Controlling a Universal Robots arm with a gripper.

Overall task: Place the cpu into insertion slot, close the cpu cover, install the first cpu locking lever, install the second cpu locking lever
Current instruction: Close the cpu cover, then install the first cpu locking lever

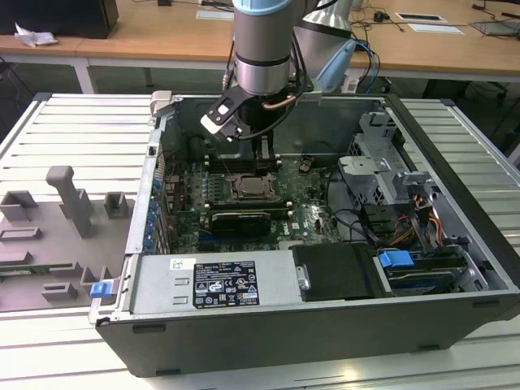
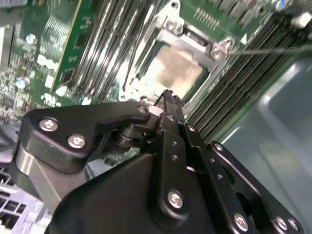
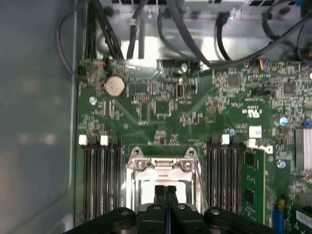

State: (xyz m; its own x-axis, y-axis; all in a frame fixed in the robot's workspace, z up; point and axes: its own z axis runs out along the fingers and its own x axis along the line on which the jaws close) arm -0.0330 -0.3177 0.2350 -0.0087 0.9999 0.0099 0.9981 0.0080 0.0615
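cpu (image 2: 176, 70) under cpu cover (image 2: 192, 41), between memory slots (image 2: 105, 44)

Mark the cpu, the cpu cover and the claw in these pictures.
cpu (image 2: 178, 68): second wrist view, middle of its pale metal top.
cpu cover (image 3: 163, 174): first wrist view, silvery frame bar along the window's edge.
claw (image 3: 165, 189): first wrist view, between its two black fingertips, over the cover's window.

Arm (image 1: 260, 36) vertical, wrist (image 1: 262, 80) straight down, black jaws together tip to tip in both wrist views.
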